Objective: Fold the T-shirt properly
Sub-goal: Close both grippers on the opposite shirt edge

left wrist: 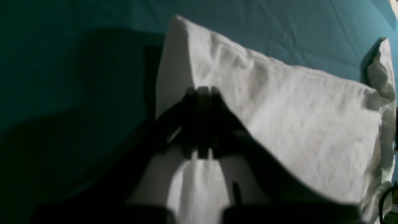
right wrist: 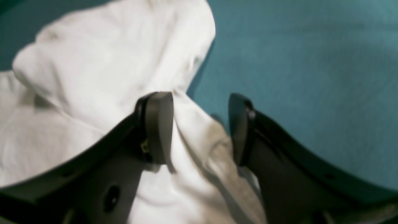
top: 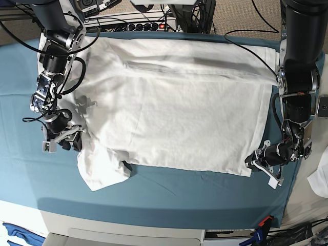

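T-shirt (top: pixel 179 118): white, spread flat across the teal tablecloth (top: pixel 154 195), slightly wrinkled. In the base view it is seen to cover most of the table's middle, reaching from one arm to the other; one long edge lies toward the far side, the other toward the near side.

Sleeve (top: pixel 102 166): a short sleeve is seen sticking out at the near corner on the base view's left, lying flat on the tablecloth.

Fold: a long crease or doubled layer is seen along the far part of the shirt in the base view.

Left gripper (left wrist: pixel 203 90): jaws are seen pressed together in the left wrist view, dark against the white cloth. A fold of the T-shirt appears pinched between them at the shirt's corner, the cloth rising to a peak beyond the tips. In the base view this gripper is placed at the near corner on that view's right.

Right gripper (right wrist: pixel 200 124): jaws are seen spread apart in the right wrist view, with a ridge of white cloth lying between the fingers (right wrist: pixel 158 124). Contact of one finger with the cloth is suggested; nothing is clamped. In the base view it is found at the shirt's edge on the left, just above the sleeve.

Small dark spot (top: pixel 126 166): noted at the sleeve's edge; a shadowed gap in the cloth.
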Available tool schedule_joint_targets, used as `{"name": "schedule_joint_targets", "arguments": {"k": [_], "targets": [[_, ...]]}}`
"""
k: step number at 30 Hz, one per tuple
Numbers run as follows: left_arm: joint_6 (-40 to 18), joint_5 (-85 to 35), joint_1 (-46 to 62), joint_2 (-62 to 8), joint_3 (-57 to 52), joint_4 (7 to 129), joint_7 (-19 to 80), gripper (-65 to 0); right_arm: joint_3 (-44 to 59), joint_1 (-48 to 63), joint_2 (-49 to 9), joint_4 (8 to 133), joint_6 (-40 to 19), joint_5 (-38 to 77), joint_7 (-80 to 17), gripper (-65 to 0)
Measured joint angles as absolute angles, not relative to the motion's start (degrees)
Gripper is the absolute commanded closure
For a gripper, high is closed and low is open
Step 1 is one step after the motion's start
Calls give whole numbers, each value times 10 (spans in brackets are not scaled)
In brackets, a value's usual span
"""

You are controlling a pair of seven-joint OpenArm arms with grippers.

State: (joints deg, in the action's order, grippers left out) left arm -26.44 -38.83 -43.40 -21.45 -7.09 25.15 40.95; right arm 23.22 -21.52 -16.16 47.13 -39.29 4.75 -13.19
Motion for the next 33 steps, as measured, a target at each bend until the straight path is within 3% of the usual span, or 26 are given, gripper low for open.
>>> {"name": "schedule_joint_targets", "arguments": {"k": [22,24,27,33], "targets": [[-281,-403,-408,-227,-71,252,401,0,232,-219,-140,472,-393,44,-156,-289],[-281,-403,-408,-227,-71,252,401,0,232,-219,-140,472,-386,45,-162,-224],[-281,-403,-408,-227,-71,252,401,0,232,-221,-141,472,-341,48,-177,0],[-281,-415,-408,-227,-71,252,402,0,231,-220,-154,472,-343,61,-182,0]]}}
